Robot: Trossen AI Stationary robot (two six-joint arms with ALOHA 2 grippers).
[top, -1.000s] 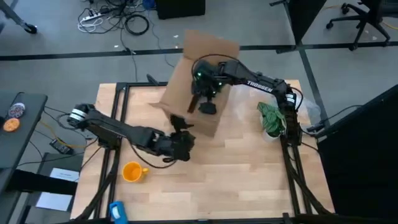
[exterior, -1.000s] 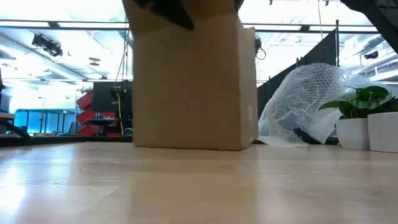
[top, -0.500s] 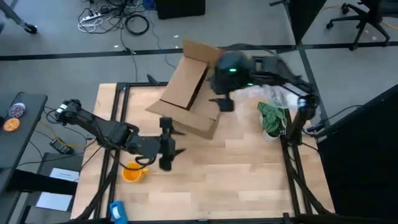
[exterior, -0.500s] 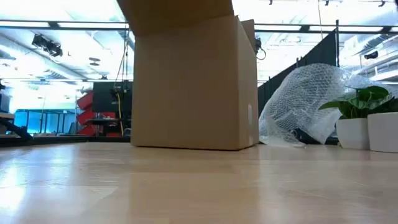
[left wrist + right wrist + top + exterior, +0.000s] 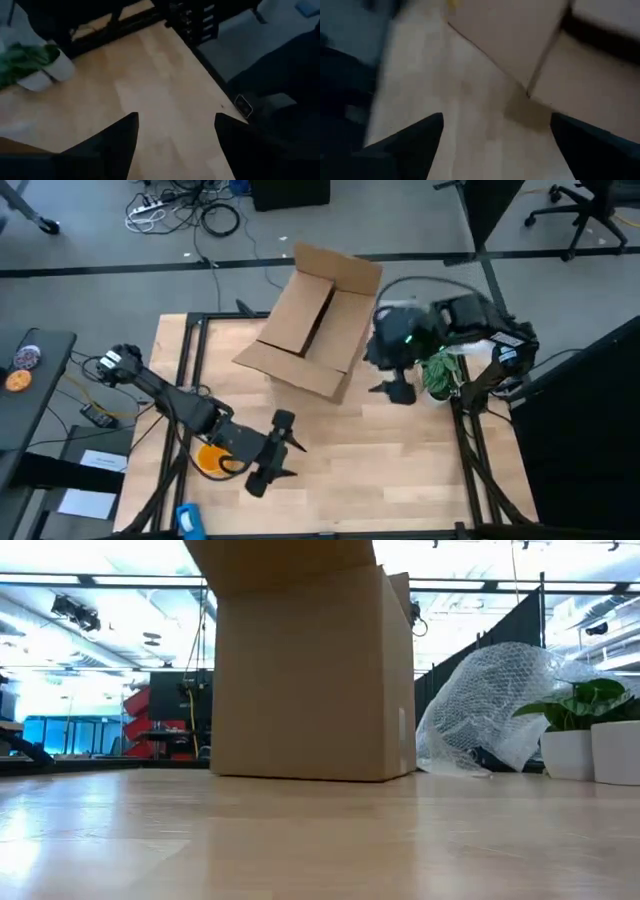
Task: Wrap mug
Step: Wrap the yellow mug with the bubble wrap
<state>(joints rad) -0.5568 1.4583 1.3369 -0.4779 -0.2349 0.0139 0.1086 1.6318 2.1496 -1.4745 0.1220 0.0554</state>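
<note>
One mug (image 5: 210,459), one cardboard box (image 5: 315,320), two empty end effectors, left (image 5: 266,465) and right (image 5: 396,387), both spread.

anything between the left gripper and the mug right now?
No separate object that the high view shows. The left gripper hangs open just right of the mug, near the table's front-left. The left arm's own forearm crosses over the mug and hides part of it. The cardboard box sits well behind.
</note>
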